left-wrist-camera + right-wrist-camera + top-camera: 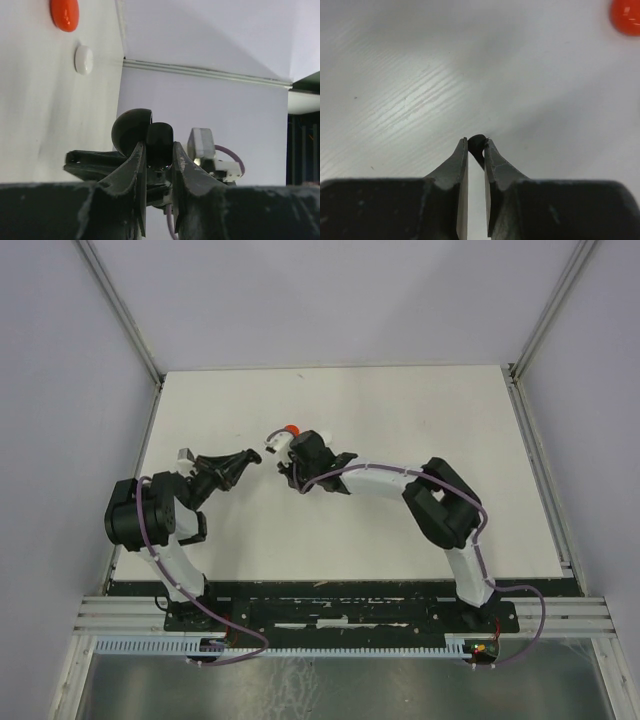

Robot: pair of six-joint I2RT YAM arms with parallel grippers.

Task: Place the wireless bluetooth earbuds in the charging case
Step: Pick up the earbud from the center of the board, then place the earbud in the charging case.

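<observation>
My left gripper (160, 146) is shut on the black charging case (160, 136), whose round lid (130, 131) hangs open to the left. In the top view the left gripper (250, 456) holds the case well above the table, left of centre. Close to its right, my right gripper (291, 478) points down at the table. In the right wrist view the right gripper (476, 142) pinches a tiny black earbud (476, 139) between its fingertips. Whether that earbud is off the table I cannot tell.
A small red rounded piece (292, 428) and a white one (270, 440) lie on the white table (400, 420) just behind the grippers; they also show as the red piece (65, 14) and the white piece (84, 60). Grey walls enclose the table.
</observation>
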